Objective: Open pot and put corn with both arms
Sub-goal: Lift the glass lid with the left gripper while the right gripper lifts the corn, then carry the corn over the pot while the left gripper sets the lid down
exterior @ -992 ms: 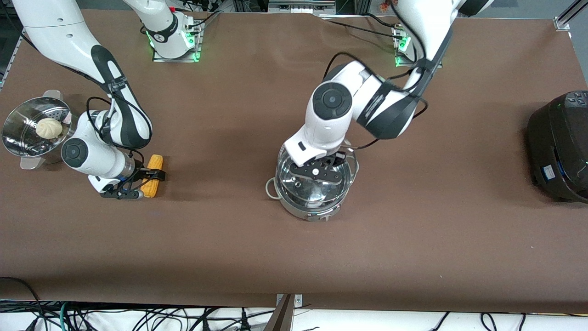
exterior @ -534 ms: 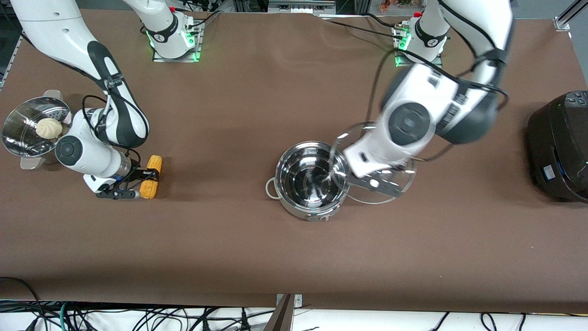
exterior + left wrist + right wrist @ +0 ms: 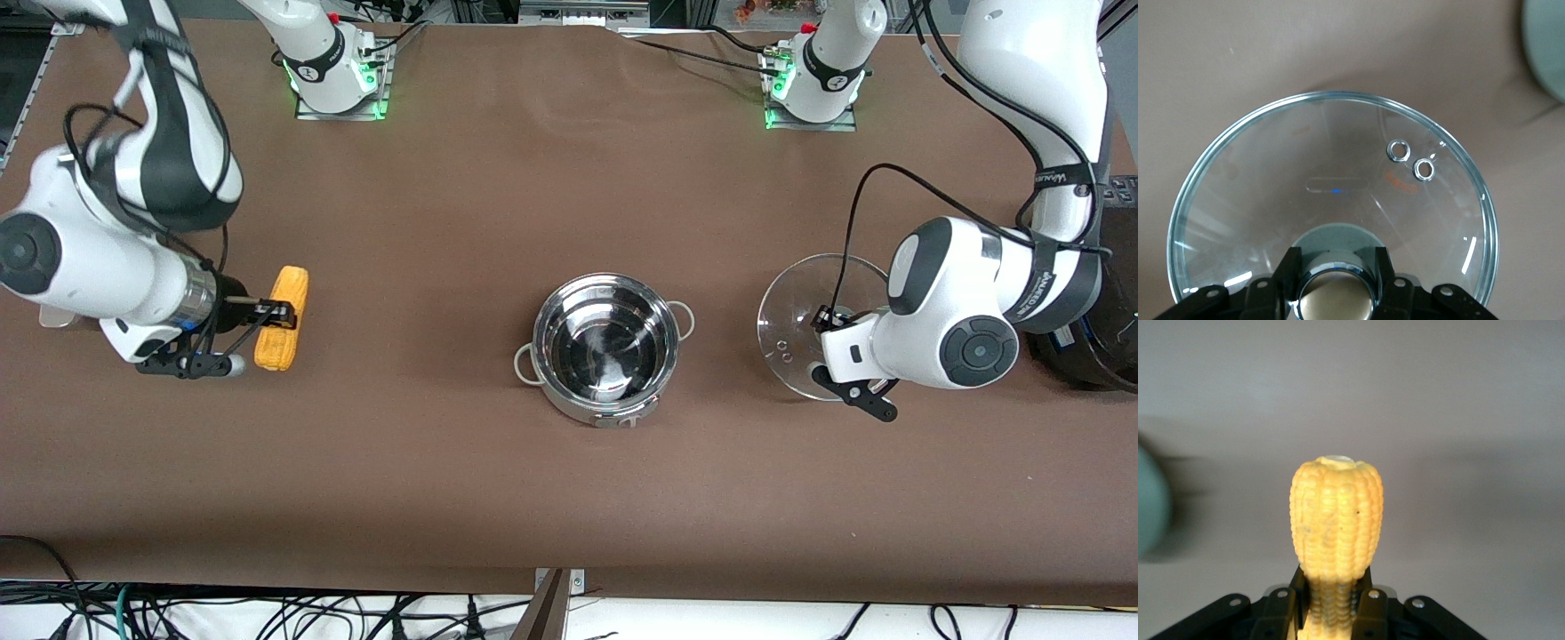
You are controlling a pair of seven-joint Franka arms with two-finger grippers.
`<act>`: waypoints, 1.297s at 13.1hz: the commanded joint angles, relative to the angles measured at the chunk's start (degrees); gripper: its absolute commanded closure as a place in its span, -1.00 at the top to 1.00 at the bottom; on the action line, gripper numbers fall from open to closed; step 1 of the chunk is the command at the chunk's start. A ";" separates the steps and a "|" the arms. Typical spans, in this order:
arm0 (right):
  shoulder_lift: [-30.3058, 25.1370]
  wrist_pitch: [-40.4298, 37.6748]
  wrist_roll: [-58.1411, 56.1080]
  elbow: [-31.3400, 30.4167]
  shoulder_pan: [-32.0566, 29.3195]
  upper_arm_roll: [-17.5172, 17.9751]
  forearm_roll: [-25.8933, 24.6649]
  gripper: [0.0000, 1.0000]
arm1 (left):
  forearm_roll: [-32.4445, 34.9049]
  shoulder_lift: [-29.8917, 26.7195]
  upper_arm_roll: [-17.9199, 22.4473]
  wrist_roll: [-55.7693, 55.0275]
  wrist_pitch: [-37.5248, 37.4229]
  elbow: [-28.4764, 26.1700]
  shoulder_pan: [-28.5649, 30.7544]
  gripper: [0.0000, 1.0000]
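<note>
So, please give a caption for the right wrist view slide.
Right claw shut on a yellow-orange corn cob, held above the brown table.

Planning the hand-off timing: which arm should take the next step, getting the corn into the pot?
Right. The right gripper already holds the corn, and the pot stands open; the left gripper is busy holding the lid.

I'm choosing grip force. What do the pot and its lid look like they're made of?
The pot looks like polished stainless steel: its bare inside mirrors the light. The lid, held by the left gripper at its shiny, metal-looking knob, looks like clear glass: the brown table shows through it.
</note>
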 commanded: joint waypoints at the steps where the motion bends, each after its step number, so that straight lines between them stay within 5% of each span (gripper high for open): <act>1: 3.77 -1.46 11.29 7.02 3.34 5.25 0.19 -1.00 | -0.46 -5.11 -0.70 1.37 10.81 -14.74 1.71 -0.52; 3: 6.05 2.30 19.81 9.74 8.86 7.28 -0.07 -1.00 | -0.46 -4.94 -0.70 1.37 16.10 -19.14 2.32 -0.29; 4: 7.63 4.41 23.77 11.58 12.37 7.29 -0.33 -1.00 | -0.46 -4.59 -0.70 1.37 17.52 -19.86 2.33 0.53; 5: 9.82 6.17 27.38 13.60 15.71 7.20 -0.68 -1.00 | -0.46 -4.67 -0.78 1.28 17.36 -19.78 2.33 1.00; 8: 17.45 12.50 35.39 20.28 24.60 7.03 -6.64 -1.00 | -1.60 -9.13 -1.13 -0.64 11.41 -17.68 1.63 1.00; 12: 25.21 15.23 36.56 25.13 27.88 7.02 -11.49 -1.00 | -5.63 -19.15 -1.84 -9.85 1.74 -13.29 1.54 1.00; 17: 28.03 18.58 36.47 25.13 28.49 6.94 -11.85 -1.00 | -6.35 -22.17 -1.49 -13.74 -14.78 3.13 1.97 1.00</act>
